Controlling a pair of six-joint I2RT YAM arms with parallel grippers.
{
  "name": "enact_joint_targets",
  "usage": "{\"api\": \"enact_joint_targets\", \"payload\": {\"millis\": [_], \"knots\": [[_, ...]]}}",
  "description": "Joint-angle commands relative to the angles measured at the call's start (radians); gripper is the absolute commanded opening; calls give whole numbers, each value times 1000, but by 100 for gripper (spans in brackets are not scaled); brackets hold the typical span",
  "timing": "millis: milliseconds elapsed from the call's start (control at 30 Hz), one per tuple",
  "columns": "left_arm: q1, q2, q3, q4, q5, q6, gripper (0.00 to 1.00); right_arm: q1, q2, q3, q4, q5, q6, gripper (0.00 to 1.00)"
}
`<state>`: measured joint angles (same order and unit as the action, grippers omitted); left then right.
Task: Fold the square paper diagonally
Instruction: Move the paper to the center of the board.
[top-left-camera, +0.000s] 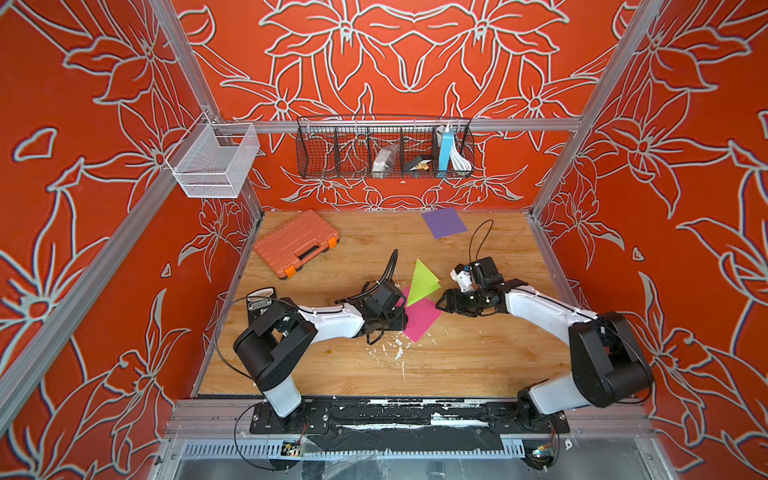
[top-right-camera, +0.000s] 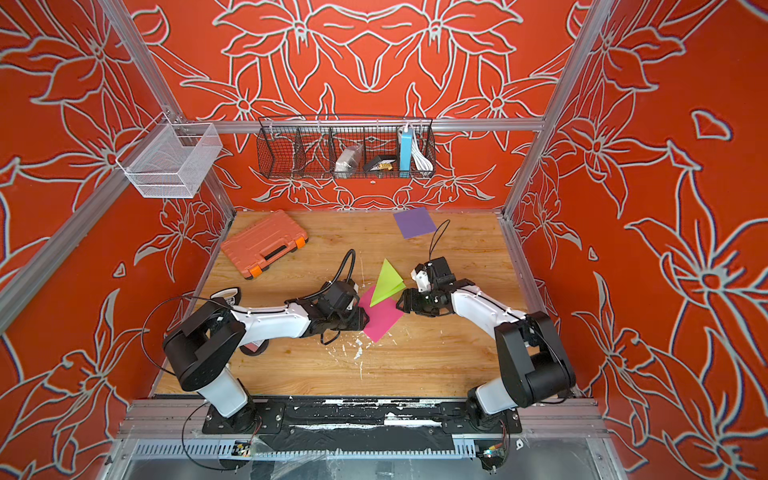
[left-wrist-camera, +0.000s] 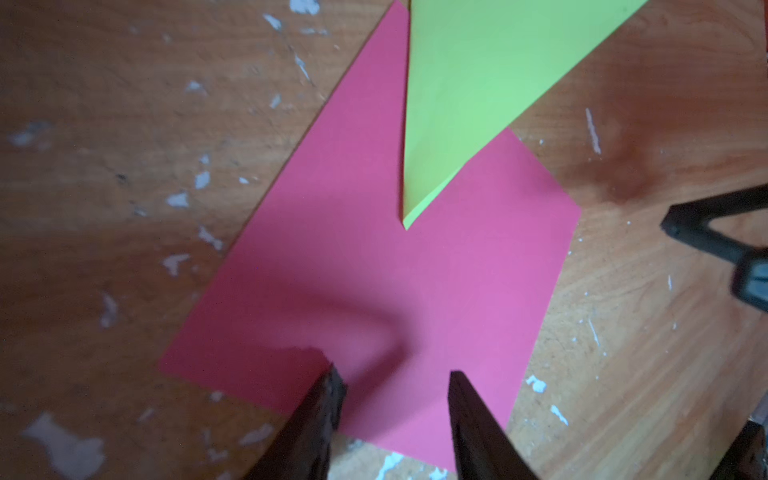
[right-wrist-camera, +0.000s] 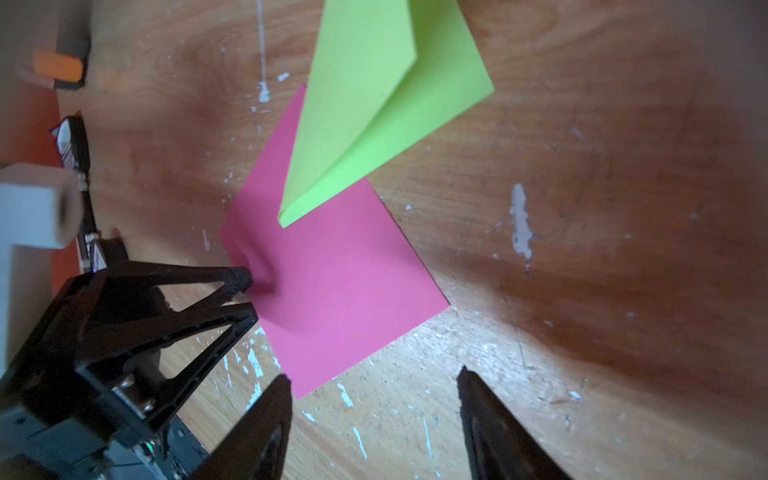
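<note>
A pink square paper (top-left-camera: 422, 320) (top-right-camera: 380, 318) lies flat mid-table with one corner toward the front. A lime-green paper (top-left-camera: 420, 280) (top-right-camera: 386, 282), folded into a triangle, rests over its far corner, its upper flap raised. My left gripper (top-left-camera: 401, 322) (left-wrist-camera: 390, 372) is open at the pink paper's (left-wrist-camera: 374, 270) left corner, tips down on the sheet, which dimples there. In the right wrist view the left gripper (right-wrist-camera: 246, 295) shows at that corner. My right gripper (top-left-camera: 438, 303) (right-wrist-camera: 374, 374) is open and empty, just off the pink paper's (right-wrist-camera: 340, 282) right corner.
An orange tool case (top-left-camera: 297, 243) lies at the back left and a purple paper (top-left-camera: 444, 222) at the back right. A black wire basket (top-left-camera: 384, 149) and a white mesh basket (top-left-camera: 214, 160) hang on the frame. White flecks mark the wooden table (top-left-camera: 457, 365).
</note>
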<state>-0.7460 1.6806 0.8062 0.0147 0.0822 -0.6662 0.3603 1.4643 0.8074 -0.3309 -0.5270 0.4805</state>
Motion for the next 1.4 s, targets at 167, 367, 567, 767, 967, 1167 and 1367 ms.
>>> {"api": "enact_joint_targets", "payload": {"millis": [167,367,567,767,967,1167,1367], "knots": [[-56,68,-27,-141,25,-45,47,0,110,59,91,-95,71,60],[-67,103,11,-149,36,-37,47,5,238,146,185,-82,162,62],[-68,125,39,-161,51,-16,47,7,405,291,251,-105,233,58],[-66,140,41,-141,72,-10,47,21,563,482,312,-135,307,57],[-50,164,73,-140,113,7,47,24,673,691,266,-155,297,59],[-43,127,59,-108,157,29,46,9,510,630,46,39,114,79],[-43,93,75,-106,205,55,46,4,322,435,-86,157,8,78]]}}
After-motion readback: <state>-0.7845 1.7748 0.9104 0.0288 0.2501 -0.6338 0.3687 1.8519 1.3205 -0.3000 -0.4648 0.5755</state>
